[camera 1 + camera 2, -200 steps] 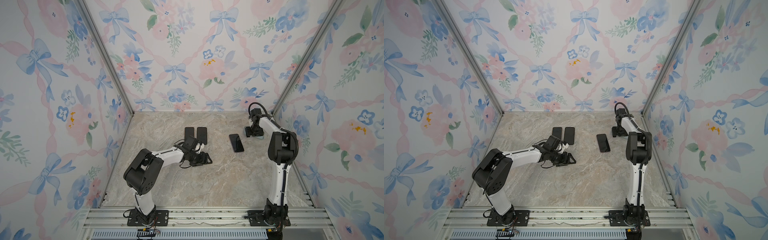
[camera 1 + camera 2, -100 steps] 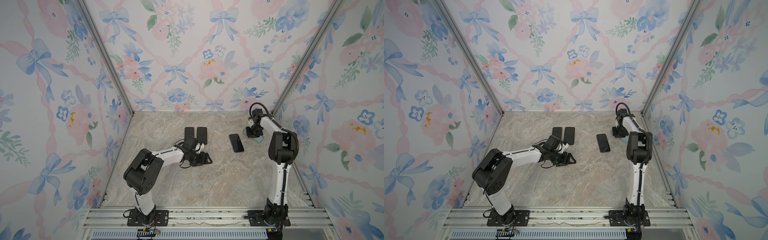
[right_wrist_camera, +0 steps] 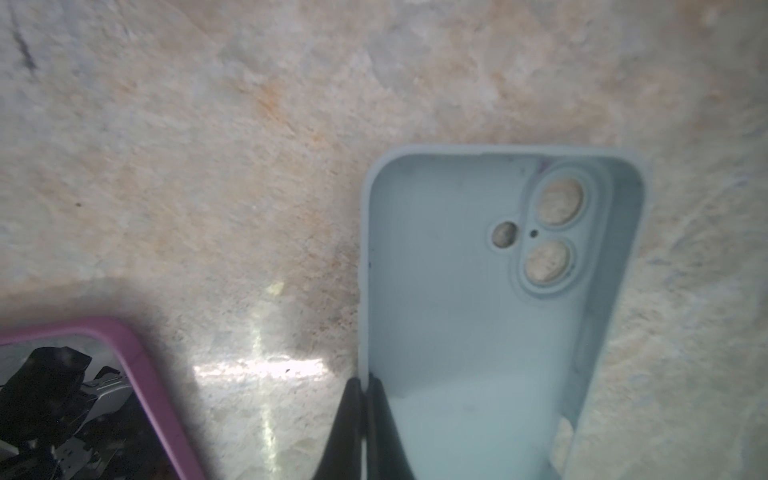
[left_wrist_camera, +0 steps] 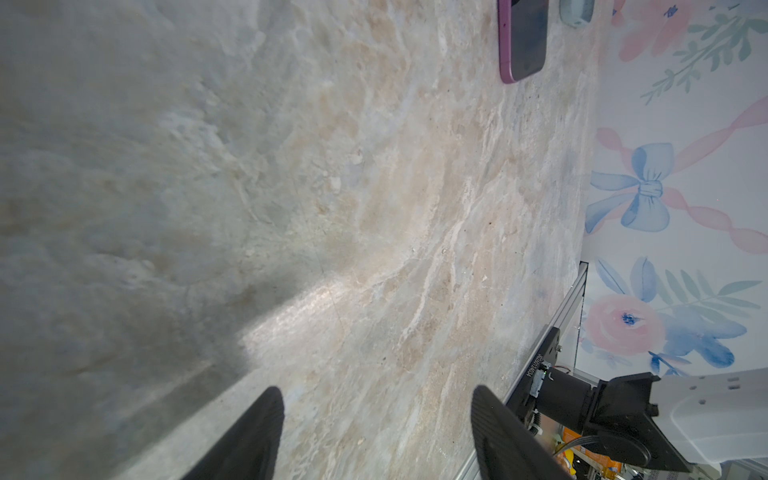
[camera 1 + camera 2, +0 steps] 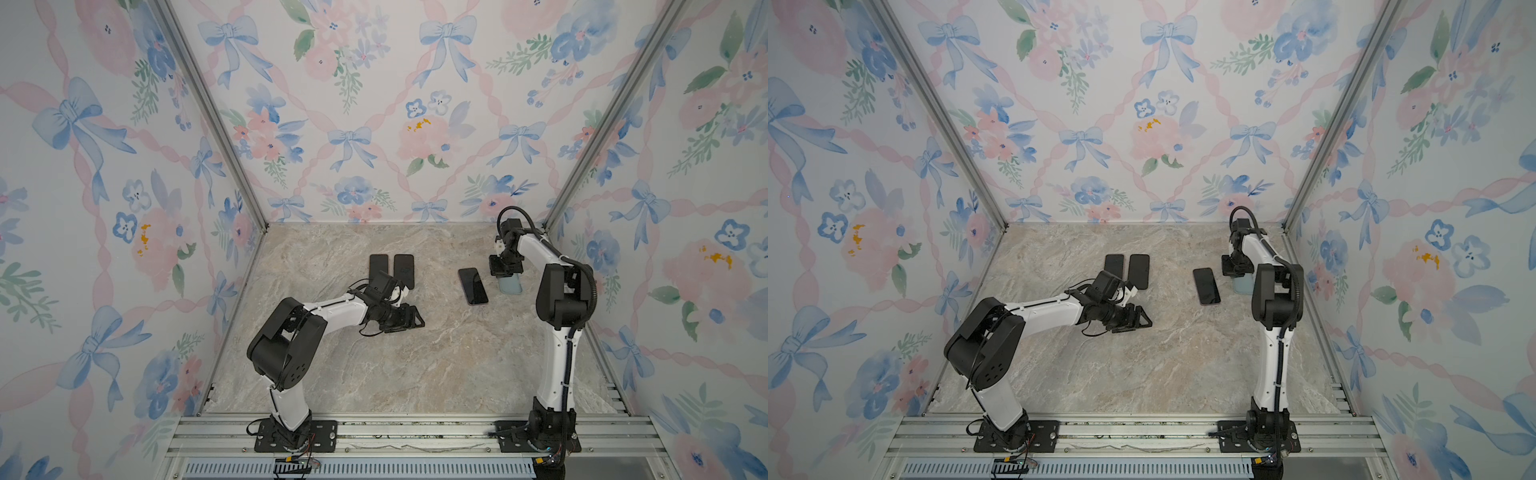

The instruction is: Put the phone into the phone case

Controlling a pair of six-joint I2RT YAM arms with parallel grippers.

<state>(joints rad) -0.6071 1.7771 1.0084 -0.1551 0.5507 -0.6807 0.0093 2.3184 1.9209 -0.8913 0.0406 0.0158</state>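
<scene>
On the marble table (image 5: 415, 374), inside flowery walls (image 5: 374, 124), the pale blue phone case (image 3: 457, 291) lies open side up near the right edge, with the phone (image 5: 472, 286) screen up just beside it. Our right gripper (image 3: 365, 386) pinches one thin side of the case, and our left gripper (image 4: 376, 392) stands wide and empty near the middle. We think a gentle, steady hold is best, so the case does not bend or slip.

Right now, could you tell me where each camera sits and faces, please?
Both top views: high in front, looking down at table; left arm, right arm show.
Left wrist: low, facing along table toward phone; open left end effector shows.
Right wrist: looking down on case; right end effector pinches its wall.
Shared: wrist views both show phone, case.
</scene>
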